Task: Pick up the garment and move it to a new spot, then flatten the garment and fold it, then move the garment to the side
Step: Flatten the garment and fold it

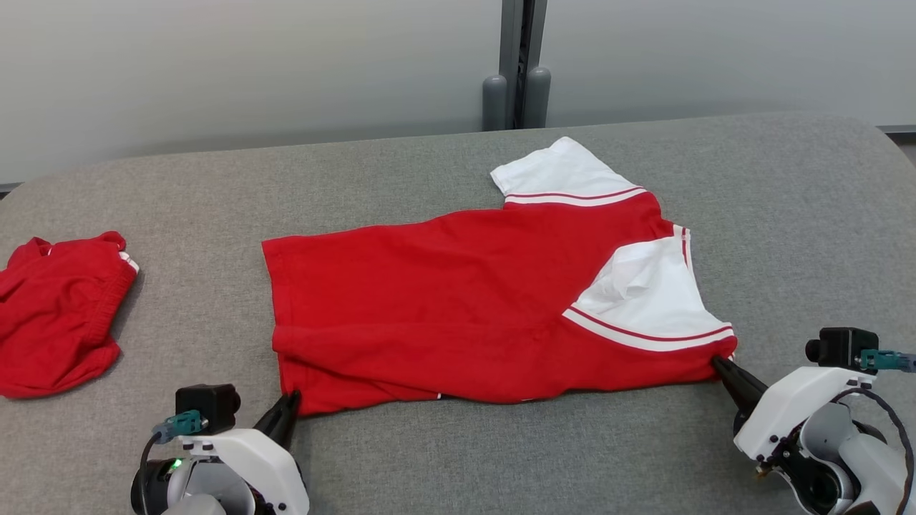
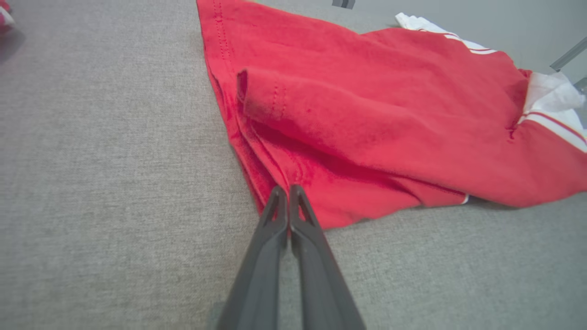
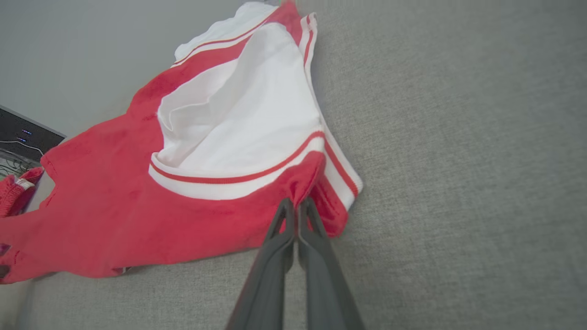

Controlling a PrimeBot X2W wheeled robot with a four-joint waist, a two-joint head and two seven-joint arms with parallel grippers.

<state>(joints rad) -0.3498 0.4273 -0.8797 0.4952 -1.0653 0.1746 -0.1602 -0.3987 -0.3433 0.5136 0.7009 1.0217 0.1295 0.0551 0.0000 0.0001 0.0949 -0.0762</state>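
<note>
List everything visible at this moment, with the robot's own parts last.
shirt: one, red with white sleeves, spread across the middle of the table
second garment: one, red, crumpled at the table's left side
table: one, grey fabric top, under both garments
posts: two, grey, behind the table's far edge
wall: one, pale grey, at the back
left hand: one, dark fingers, shut on the shirt's near left corner
right hand: one, dark fingers, shut on the shirt's near right corner
</note>
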